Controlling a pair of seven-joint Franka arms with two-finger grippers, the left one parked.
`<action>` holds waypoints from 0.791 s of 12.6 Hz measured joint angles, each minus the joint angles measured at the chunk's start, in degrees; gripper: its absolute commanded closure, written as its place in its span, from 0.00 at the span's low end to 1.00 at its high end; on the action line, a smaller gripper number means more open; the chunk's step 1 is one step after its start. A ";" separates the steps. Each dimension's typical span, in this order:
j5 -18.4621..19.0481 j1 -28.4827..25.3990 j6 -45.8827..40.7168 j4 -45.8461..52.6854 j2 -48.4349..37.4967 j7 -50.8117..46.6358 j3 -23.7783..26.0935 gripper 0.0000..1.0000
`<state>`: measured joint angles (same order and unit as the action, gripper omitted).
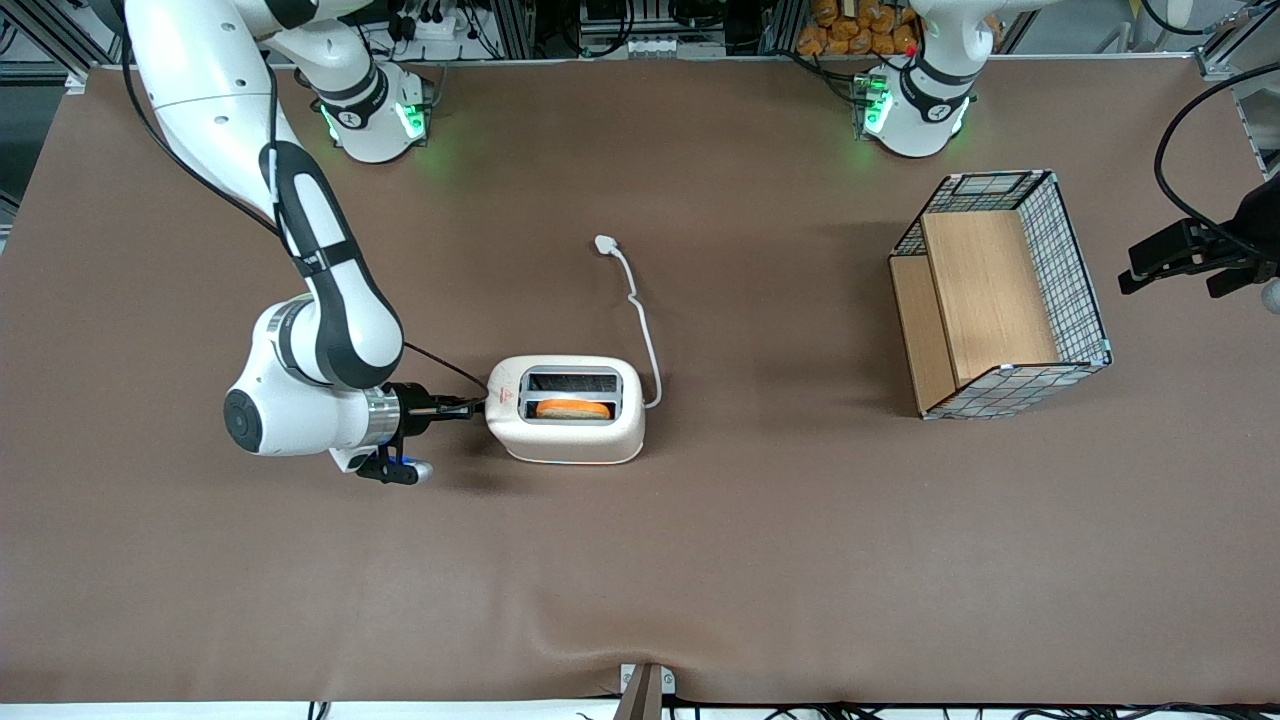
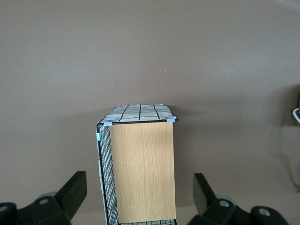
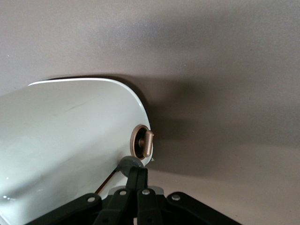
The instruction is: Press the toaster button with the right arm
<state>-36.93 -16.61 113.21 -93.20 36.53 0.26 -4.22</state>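
The cream-white toaster (image 1: 565, 440) stands mid-table, with an orange slice (image 1: 573, 409) in the slot nearer the front camera. My right arm (image 1: 335, 330) lies low beside it, at the working arm's end. The slim black gripper (image 1: 476, 406) is level with the toaster's narrow end and its fingers are shut together. In the right wrist view the gripper (image 3: 136, 171) tips rest against the small round grey toaster button (image 3: 129, 164) on the toaster (image 3: 70, 136). A bronze dial (image 3: 143, 142) sits just past the button.
The toaster's white cord (image 1: 641, 325) runs away from the front camera to a plug (image 1: 605, 243). A wire-mesh basket (image 1: 1075, 265) with wooden boards stands toward the parked arm's end, and it also shows in the left wrist view as the basket (image 2: 104, 164).
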 measured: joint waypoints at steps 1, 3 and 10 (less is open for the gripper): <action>-0.02 0.01 0.00 -0.01 0.00 0.01 0.00 1.00; -0.06 0.03 0.00 0.00 0.00 0.03 0.00 1.00; -0.08 0.06 0.74 1.75 -0.10 0.04 -0.06 0.94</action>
<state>-37.01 -16.55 113.95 -91.45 36.43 0.30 -4.28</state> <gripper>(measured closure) 0.969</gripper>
